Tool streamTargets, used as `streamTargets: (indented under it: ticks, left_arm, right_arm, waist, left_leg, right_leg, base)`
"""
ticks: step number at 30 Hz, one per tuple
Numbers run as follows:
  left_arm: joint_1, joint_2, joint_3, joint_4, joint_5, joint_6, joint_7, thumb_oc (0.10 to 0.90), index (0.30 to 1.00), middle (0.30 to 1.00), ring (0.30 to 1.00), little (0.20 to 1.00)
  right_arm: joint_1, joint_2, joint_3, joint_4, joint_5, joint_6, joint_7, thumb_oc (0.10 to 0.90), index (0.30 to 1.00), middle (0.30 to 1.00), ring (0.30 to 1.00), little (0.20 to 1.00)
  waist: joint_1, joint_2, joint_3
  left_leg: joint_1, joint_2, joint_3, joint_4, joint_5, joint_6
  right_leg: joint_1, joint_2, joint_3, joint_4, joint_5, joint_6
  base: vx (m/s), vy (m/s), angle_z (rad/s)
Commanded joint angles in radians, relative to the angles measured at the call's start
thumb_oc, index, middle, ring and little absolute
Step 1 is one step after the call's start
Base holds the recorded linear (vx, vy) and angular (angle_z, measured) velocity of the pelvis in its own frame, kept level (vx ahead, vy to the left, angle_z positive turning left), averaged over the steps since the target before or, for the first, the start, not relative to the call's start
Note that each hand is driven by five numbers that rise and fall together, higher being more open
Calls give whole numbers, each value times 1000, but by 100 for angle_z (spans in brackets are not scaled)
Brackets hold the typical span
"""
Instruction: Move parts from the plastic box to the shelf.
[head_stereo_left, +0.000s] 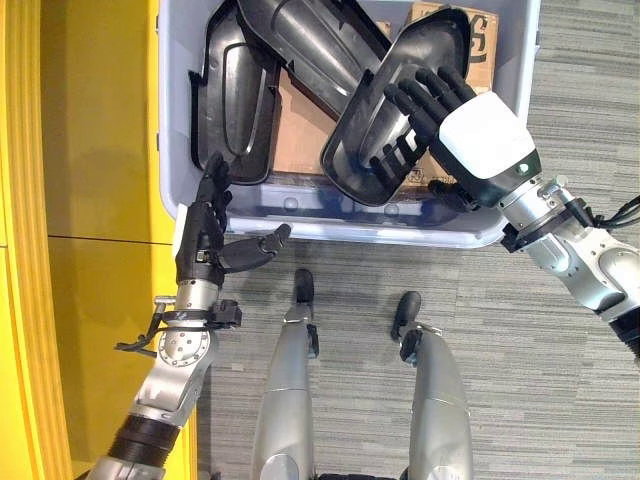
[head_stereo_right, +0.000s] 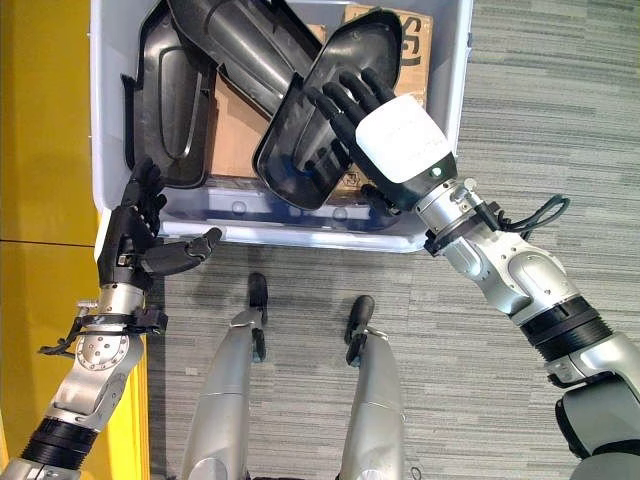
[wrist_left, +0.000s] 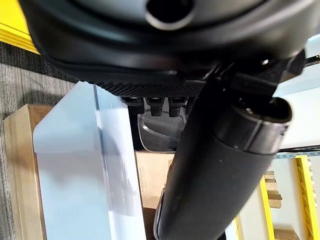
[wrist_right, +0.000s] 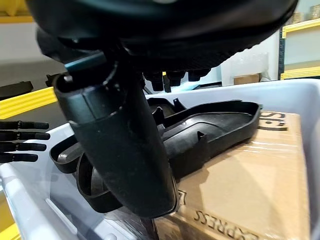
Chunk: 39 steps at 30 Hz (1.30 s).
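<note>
Grey striped carpet underfoot, a yellow upright along the robot's left, and right at the near edge the left hand (head_stereo_left: 205, 240) waits with fingers straight and thumb out, poised at the near left corner of the plastic box (head_stereo_left: 175, 120), holding nothing. Further in, the right hand (head_stereo_left: 425, 125) hovers above a black moulded part (head_stereo_right: 320, 115) leaning over a cardboard carton (wrist_right: 250, 175), fingers open and straight. That's the pick-up, I reckon. Next: reach down and grip that part, lift clear of the two black parts (head_stereo_left: 240, 95) behind, find the shelf.
</note>
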Motion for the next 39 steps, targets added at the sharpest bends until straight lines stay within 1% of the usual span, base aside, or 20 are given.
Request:
streamTargets:
  ticks: [1, 5, 7, 9, 10, 13, 15, 16, 19, 20, 24, 25, 26, 27, 28, 31, 33, 35, 38, 39]
  left_arm:
    - [71, 17, -11, -69, -6, -49, -7, 900, 1000, 1000, 1000, 1000]
    - [70, 20, -10, -63, -3, -62, -7, 900, 1000, 1000, 1000, 1000]
    - [69, 19, -11, -61, -2, -65, -8, 900, 1000, 1000, 1000, 1000]
    - [64, 19, -11, -63, 1, -65, -2, 900, 1000, 1000, 1000, 1000]
    - [58, 23, -10, -58, -1, -69, 1, 900, 1000, 1000, 1000, 1000]
    - [52, 22, -9, -60, 4, -68, 5, 900, 1000, 1000, 1000, 1000]
    - [47, 22, -11, -60, 8, -69, 9, 900, 1000, 1000, 1000, 1000]
    - [44, 19, -10, -57, 14, -77, 10, 900, 1000, 1000, 1000, 1000]
    - [35, 14, -8, -57, 15, -78, 16, 900, 1000, 1000, 1000, 1000]
    - [28, 9, -8, -64, 22, -76, 25, 900, 1000, 1000, 1000, 1000]
    - [17, 6, -8, -64, 33, -81, 33, 900, 1000, 1000, 1000, 1000]
    - [13, 6, -7, -67, 32, -82, 37, 900, 1000, 1000, 1000, 1000]
    - [12, 7, -7, -67, 30, -82, 37, 900, 1000, 1000, 1000, 1000]
    - [9, 5, -5, -67, 23, -83, 30, 900, 1000, 1000, 1000, 1000]
    - [7, 3, -2, -68, 22, -84, 27, 900, 1000, 1000, 1000, 1000]
    - [6, 3, 1, -68, 23, -94, 22, 900, 1000, 1000, 1000, 1000]
    - [6, 4, 2, -66, 22, -95, 19, 900, 1000, 1000, 1000, 1000]
    - [5, 6, 0, -59, 19, -102, 15, 900, 1000, 1000, 1000, 1000]
    - [11, 6, 1, -53, 17, -111, 5, 900, 1000, 1000, 1000, 1000]
    - [18, 7, 2, -47, 9, -118, 1, 900, 1000, 1000, 1000, 1000]
  right_arm:
    - [-145, -71, 19, -21, 3, -25, -55, 900, 1000, 1000, 1000, 1000]
    - [-167, -72, 53, -9, -2, -14, -33, 900, 1000, 1000, 1000, 1000]
    - [-175, -72, 69, -1, 11, 2, -21, 900, 1000, 1000, 1000, 1000]
    - [-188, -71, 90, 10, 33, 30, -6, 900, 1000, 1000, 1000, 1000]
    - [-214, -68, 108, 38, 71, 60, 23, 900, 1000, 1000, 1000, 1000]
    - [-232, -62, 128, 66, 144, 95, 18, 900, 1000, 1000, 1000, 1000]
    - [-238, -50, 124, 86, 155, 110, 19, 900, 1000, 1000, 1000, 1000]
    - [-246, -41, 121, 101, 163, 120, 30, 900, 1000, 1000, 1000, 1000]
    - [-254, -31, 116, 123, 181, 131, 55, 900, 1000, 1000, 1000, 1000]
    - [-254, -26, 118, 133, 182, 155, 63, 900, 1000, 1000, 1000, 1000]
    - [-254, -14, 113, 168, 220, 192, 50, 900, 1000, 1000, 1000, 1000]
    - [-255, -8, 108, 189, 222, 201, 52, 649, 649, 649, 649, 649]
    - [-256, -6, 107, 193, 220, 202, 54, 624, 613, 613, 613, 613]
    - [-257, -4, 109, 203, 214, 206, 51, 437, 352, 352, 352, 352]
    - [-258, -3, 109, 212, 214, 208, 46, 400, 300, 300, 300, 300]
    - [-289, 6, 125, 246, 203, 209, 33, 400, 300, 300, 300, 300]
    - [-297, 6, 128, 256, 201, 199, 24, 400, 300, 300, 300, 300]
    - [-316, 11, 137, 265, 158, 190, 17, 400, 300, 300, 300, 300]
    - [-336, 9, 163, 276, 155, 184, 7, 400, 300, 300, 300, 300]
    - [-343, 7, 172, 277, 130, 172, 9, 400, 300, 300, 300, 300]
  waist:
    - [1, 39, -15]
    - [5, 39, -15]
    - [8, 39, -15]
    - [10, 39, -15]
    - [14, 40, -15]
    - [18, 43, -15]
    - [20, 45, -15]
    - [22, 50, -15]
    - [25, 56, -15]
    - [26, 60, -15]
    - [28, 68, -15]
    - [30, 71, -15]
    - [31, 72, -15]
    - [32, 73, -15]
    - [33, 74, -15]
    - [39, 82, -15]
    - [40, 83, -15]
    - [43, 86, -15]
    - [47, 90, -15]
    - [48, 91, -15]
  left_leg:
    - [-8, -29, -76, 45, -139, 17]
    - [-31, -29, -81, 60, -142, 19]
    - [-45, -28, -85, 69, -144, 21]
    - [-71, -27, -91, 84, -146, 23]
    - [-100, -27, -98, 100, -149, 25]
    - [-122, -29, -102, 113, -152, 28]
    - [-138, -32, -105, 125, -155, 29]
    - [-162, -35, -105, 144, -161, 31]
    - [-190, -43, -107, 165, -167, 34]
    - [-216, -47, -107, 182, -171, 36]
    - [-265, -57, -109, 224, -183, 39]
    - [-282, -64, -112, 238, -189, 41]
    - [-284, -65, -112, 241, -190, 41]
    - [-295, -68, -113, 252, -194, 42]
    - [-305, -71, -113, 261, -198, 43]
    - [-346, -87, -117, 311, -215, 47]
    - [-352, -90, -117, 319, -218, 47]
    - [-363, -96, -117, 334, -223, 46]
    - [-377, -101, -121, 348, -227, 46]
    - [-380, -102, -123, 352, -227, 46]
  right_leg:
    - [21, 69, 34, 29, -121, -31]
    - [-2, 70, 35, 47, -127, -34]
    - [-16, 70, 35, 59, -130, -36]
    - [-46, 69, 37, 81, -135, -38]
    - [-74, 70, 39, 104, -143, -43]
    - [-96, 71, 40, 123, -149, -47]
    - [-112, 69, 40, 137, -154, -49]
    - [-137, 67, 41, 160, -160, -51]
    - [-164, 65, 43, 190, -171, -53]
    - [-190, 63, 45, 213, -177, -55]
    - [-238, 62, 48, 263, -192, -60]
    - [-255, 63, 50, 279, -199, -63]
    - [-257, 62, 50, 282, -201, -63]
    - [-269, 61, 50, 294, -204, -63]
    - [-279, 60, 51, 305, -207, -64]
    - [-317, 61, 55, 351, -221, -68]
    - [-322, 60, 55, 359, -224, -69]
    - [-331, 61, 57, 371, -228, -68]
    - [-343, 60, 59, 385, -233, -69]
    - [-345, 60, 59, 388, -233, -68]
  base:
    - [0, 0, 0]
    - [0, -6, 3]
    - [0, 0, 0]
    - [2, -15, 1]
    - [5, -34, 4]
    - [5, -20, 5]
    - [8, -12, 4]
    - [0, 0, 0]
    - [5, -6, 1]
    - [14, -18, 6]
    - [18, -25, 8]
    - [8, -31, 8]
    - [10, -40, 9]
    - [8, -28, 4]
    - [12, -37, 2]
    - [21, -36, -1]
    - [0, 0, 0]
    - [4, -16, 1]
    - [0, 0, 0]
    - [0, 0, 0]
